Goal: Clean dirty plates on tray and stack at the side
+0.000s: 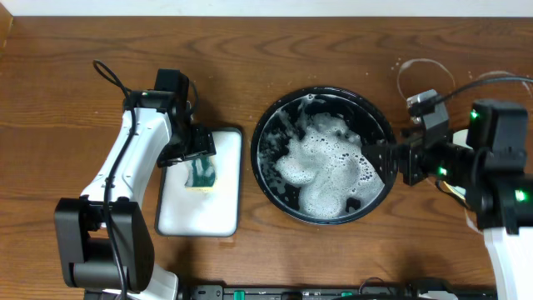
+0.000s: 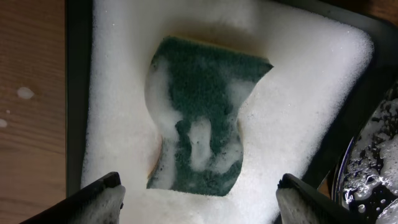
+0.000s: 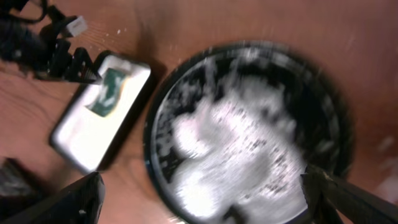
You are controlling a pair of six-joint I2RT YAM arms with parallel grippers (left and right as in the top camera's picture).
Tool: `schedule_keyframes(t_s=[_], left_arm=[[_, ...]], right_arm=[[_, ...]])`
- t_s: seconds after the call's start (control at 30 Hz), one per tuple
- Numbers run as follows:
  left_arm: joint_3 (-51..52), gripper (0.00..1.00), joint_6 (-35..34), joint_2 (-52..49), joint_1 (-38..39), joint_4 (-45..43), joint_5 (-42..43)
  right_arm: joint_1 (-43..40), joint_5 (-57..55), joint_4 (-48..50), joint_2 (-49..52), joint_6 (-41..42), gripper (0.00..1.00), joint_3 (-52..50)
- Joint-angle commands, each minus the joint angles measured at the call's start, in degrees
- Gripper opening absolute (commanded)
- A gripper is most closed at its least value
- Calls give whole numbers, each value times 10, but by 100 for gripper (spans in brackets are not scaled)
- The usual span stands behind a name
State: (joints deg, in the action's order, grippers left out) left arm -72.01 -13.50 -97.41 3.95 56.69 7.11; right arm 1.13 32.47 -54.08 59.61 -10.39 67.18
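The round black tray (image 1: 260, 125) sits at mid-table, wet and covered with white soap foam (image 1: 321, 167). A plate shows partly behind my right arm in the overhead view. My left gripper (image 1: 198, 158) is open and empty, just above a green sponge (image 1: 200, 173); in the left wrist view its foamy fingers (image 2: 200, 183) straddle the near end of the sponge (image 2: 199, 118). My right gripper (image 1: 385, 160) is open and empty at the tray's right rim, over the foam. The right wrist view is blurred and shows its fingers (image 3: 202, 177) wide apart above the tray (image 3: 152, 130).
The sponge lies in a white rectangular tray (image 1: 187, 212) full of suds, left of the black tray; it also shows in the left wrist view (image 2: 298, 81). Whitish ring stains (image 1: 425, 75) mark the brown tabletop at the back right. Cables hang by the right arm.
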Motion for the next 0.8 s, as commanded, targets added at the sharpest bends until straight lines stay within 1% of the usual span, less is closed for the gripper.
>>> schedule_keyframes(t_s=[0.0,0.07,0.17,0.3,0.43,0.57,0.7,0.77], left_arm=[[2,81,1,-3,-2,2,-6],[2,81,1,-3,-2,2,-5],[2,81,1,-3,-2,2,-5],[2,81,1,-3,-2,2,-5],[2,81,1,-3,-2,2,-5],[2,81,1,-3,-2,2,-5],[2,81,1,-3,-2,2,-5],[2,81,1,-3,-2,2,-5]], right_arm=[[28,-47,35,-71,-106,99,-28],[48,-111,82,-130,-105,99,-77],[60,-164,137,-215,-105,99,-165],[60,-175,198,-332,-105,99,-295],[60,-174,216,-440,-105,99,-403],[60,-174,228,-533,-105,99,-480],[60,-174,262,-595,-105,99,-537],[61,-174,304,-590,-104,99,-560]])
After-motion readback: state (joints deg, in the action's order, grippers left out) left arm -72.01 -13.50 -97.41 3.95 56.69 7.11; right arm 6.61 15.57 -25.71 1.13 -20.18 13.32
